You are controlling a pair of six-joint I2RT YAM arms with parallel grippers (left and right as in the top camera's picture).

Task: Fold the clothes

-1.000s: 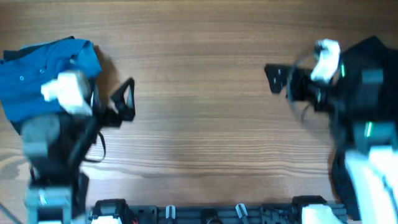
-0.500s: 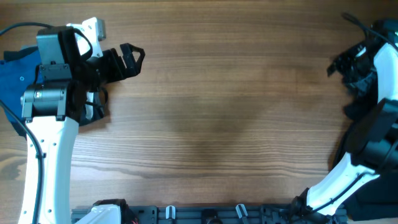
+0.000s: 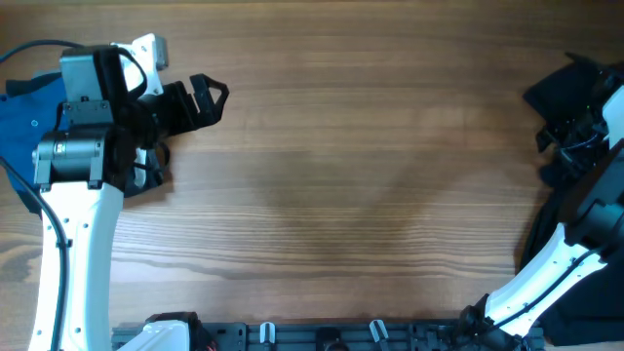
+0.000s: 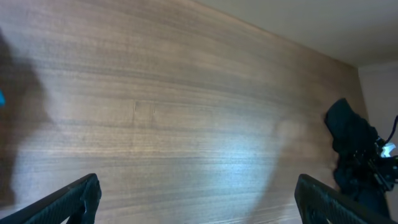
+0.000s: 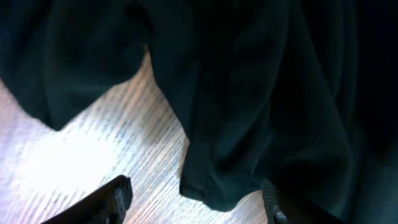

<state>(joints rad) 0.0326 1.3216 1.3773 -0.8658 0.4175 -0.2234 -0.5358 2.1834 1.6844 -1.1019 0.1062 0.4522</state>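
Folding has not begun, we judge: the black shirt (image 3: 564, 90) lies bunched at the far right of the worktop (image 3: 341, 175). Our right end effector (image 5: 193, 196) straddles a fold, fingers spread; the left end effector (image 3: 207, 97) gapes empty.

Blue shirt (image 3: 18, 127) on wooden table (image 3: 341, 175)

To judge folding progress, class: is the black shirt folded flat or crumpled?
Crumpled: the shirt sits bunched at the table's edge, hanging in loose, uneven drapes in the right wrist view.
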